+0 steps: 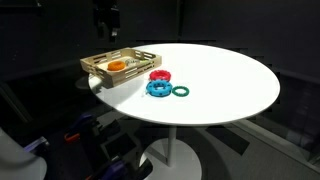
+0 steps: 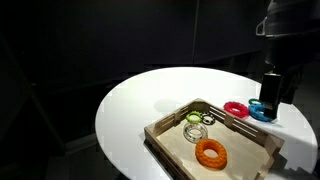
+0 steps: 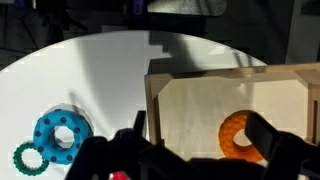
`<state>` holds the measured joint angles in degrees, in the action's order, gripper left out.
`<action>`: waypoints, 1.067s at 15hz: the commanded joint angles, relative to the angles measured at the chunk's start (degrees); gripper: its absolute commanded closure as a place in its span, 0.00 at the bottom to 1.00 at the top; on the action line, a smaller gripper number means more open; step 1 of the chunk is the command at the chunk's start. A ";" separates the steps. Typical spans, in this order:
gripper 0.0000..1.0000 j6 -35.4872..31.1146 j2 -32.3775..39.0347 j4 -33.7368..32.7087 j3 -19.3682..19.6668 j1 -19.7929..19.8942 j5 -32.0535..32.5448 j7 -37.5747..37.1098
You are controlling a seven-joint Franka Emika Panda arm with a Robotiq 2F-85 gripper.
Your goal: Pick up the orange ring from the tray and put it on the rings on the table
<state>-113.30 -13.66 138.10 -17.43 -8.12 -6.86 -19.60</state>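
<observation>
The orange ring [image 3: 238, 137] lies flat in the wooden tray [image 3: 200, 85]; it shows in both exterior views [image 1: 116, 66] [image 2: 211, 152]. On the table beside the tray lie a blue ring [image 3: 62, 133] [image 1: 157, 88], a green ring [image 3: 30, 157] [image 1: 181, 91] and a red ring [image 1: 158, 76] [image 2: 236, 109]. My gripper [image 3: 200, 142] is open and empty, well above the tray. In the wrist view its right finger sits beside the orange ring. In the exterior views the gripper [image 1: 107, 20] [image 2: 272, 90] hangs high over the table.
The tray stands at the edge of a round white table [image 1: 230, 80]. A few small pale and green rings [image 2: 195, 124] lie in the tray's other end. The room around the table is dark, with clutter on the floor [image 1: 90, 140].
</observation>
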 commanded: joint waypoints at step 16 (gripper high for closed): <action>0.00 -19.00 11.95 -0.41 1.69 -2.32 0.00 -0.13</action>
<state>-128.86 -4.97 138.28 -16.39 -8.90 -6.83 -19.60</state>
